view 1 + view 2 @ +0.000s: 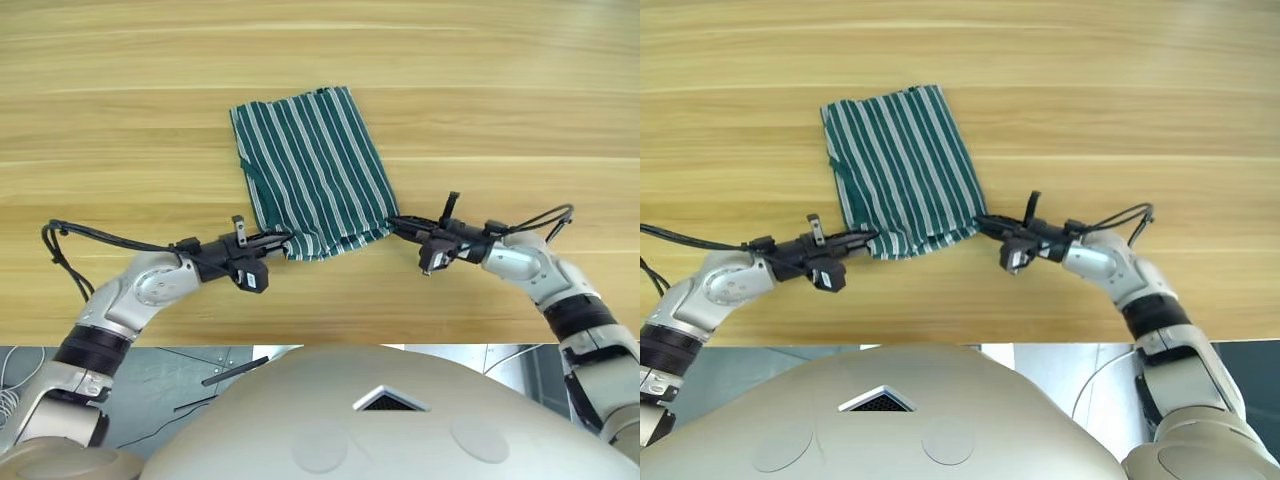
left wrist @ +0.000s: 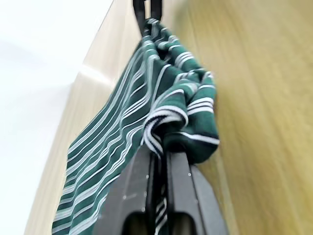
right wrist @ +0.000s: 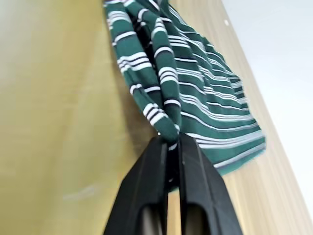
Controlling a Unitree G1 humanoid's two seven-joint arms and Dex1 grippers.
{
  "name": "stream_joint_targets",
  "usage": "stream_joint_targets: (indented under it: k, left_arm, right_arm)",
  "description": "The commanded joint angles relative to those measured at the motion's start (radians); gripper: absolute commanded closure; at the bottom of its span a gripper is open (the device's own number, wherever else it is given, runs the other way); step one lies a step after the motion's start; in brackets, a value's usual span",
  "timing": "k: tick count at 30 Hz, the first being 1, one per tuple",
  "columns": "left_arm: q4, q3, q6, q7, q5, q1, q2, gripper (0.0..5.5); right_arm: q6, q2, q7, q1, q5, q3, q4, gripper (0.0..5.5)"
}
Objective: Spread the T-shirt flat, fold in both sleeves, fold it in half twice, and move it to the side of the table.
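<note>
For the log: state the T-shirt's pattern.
The T-shirt is dark green with white stripes; the left eye view shows it best.

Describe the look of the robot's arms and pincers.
The left arm and right arm have rounded silver-grey shells with black bands nearer the body. Loose black cables loop along each. The left pincer and right pincer are black, each with two slim flat fingers.

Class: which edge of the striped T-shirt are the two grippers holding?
The near edge: the left gripper and right gripper pinch its corners, while the far edge lies free.
</note>
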Motion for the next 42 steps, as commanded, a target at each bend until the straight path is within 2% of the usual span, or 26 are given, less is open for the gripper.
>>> stream_joint_targets:
  k: [1,5,8,11,14,18,23,27,34,42]
  left_arm:
    - [-0.080,0.007,-0.003,0.005,-0.058,0.128,0.003,5.40]
    - [-0.265,0.061,0.011,0.014,-0.183,0.355,0.052,5.40]
    - [-0.361,0.111,0.020,0.009,-0.273,0.506,0.092,5.40]
    - [-0.406,0.155,0.026,0.007,-0.369,0.550,0.093,5.40]
    - [-0.371,0.180,0.045,-0.008,-0.441,0.482,0.064,5.40]
    - [-0.302,0.150,0.125,-0.019,-0.467,0.321,-0.043,5.40]
    - [-0.201,0.112,0.172,-0.034,-0.402,0.226,-0.137,5.40]
    - [-0.117,0.104,0.212,-0.019,-0.347,0.141,-0.201,5.40]
    - [-0.014,0.131,0.243,0.033,-0.282,0.049,-0.276,5.40]
    - [0.068,0.167,0.294,0.124,-0.210,-0.019,-0.332,5.40]
  right_arm:
    - [0.056,-0.150,0.047,0.221,0.120,-0.072,-0.280,5.43]
    - [0.152,-0.276,0.067,0.473,0.247,-0.192,-0.584,5.43]
    - [0.205,-0.295,0.070,0.585,0.339,-0.283,-0.707,5.43]
    - [0.251,-0.285,0.097,0.619,0.356,-0.312,-0.753,5.43]
    - [0.291,-0.251,0.117,0.577,0.366,-0.302,-0.750,5.43]
    - [0.329,-0.189,0.149,0.483,0.332,-0.260,-0.681,5.43]
    - [0.344,-0.152,0.195,0.415,0.301,-0.229,-0.621,5.43]
    - [0.373,-0.078,0.203,0.320,0.325,-0.205,-0.569,5.43]
    - [0.430,0.060,0.150,0.166,0.349,-0.242,-0.488,5.43]
    - [0.472,0.136,0.087,0.026,0.190,-0.235,-0.336,5.43]
